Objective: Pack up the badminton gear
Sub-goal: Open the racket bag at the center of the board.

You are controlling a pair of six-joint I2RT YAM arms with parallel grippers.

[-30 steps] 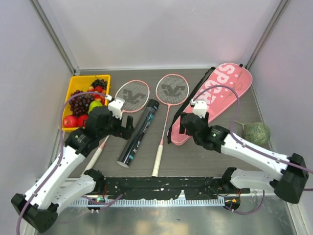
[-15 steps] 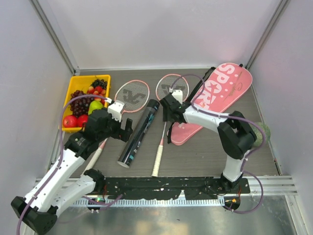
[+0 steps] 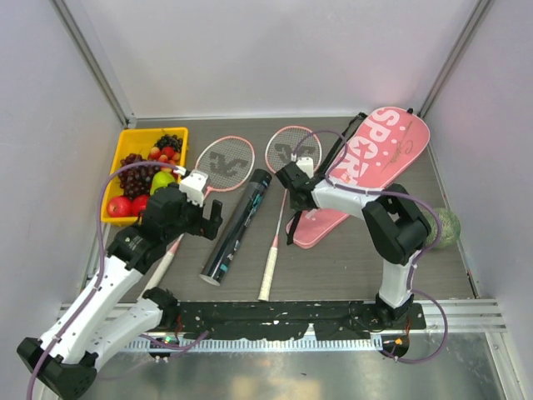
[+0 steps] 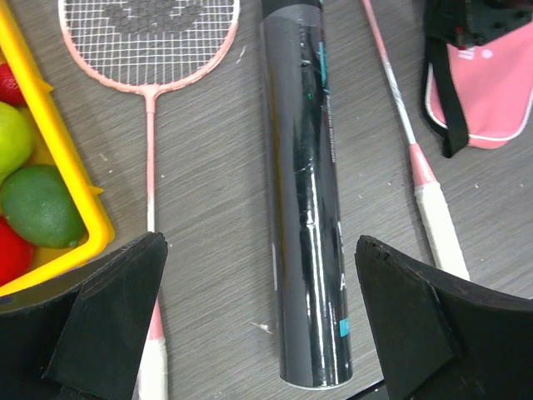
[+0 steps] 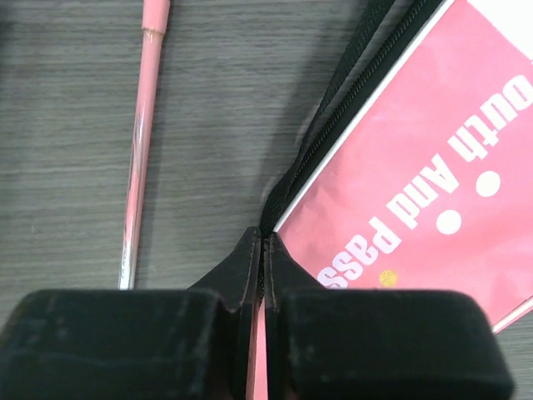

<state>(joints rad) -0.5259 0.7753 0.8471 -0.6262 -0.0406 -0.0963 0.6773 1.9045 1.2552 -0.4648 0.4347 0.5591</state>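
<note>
Right gripper (image 5: 263, 243) closed, pinching bag (image 5: 416, 167) (zipper edge)

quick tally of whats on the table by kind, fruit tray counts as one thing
pink rackets: 2
dark tube: 1
pink bag: 1
yellow fruit tray: 1
green netted ball: 1
total: 6
</note>
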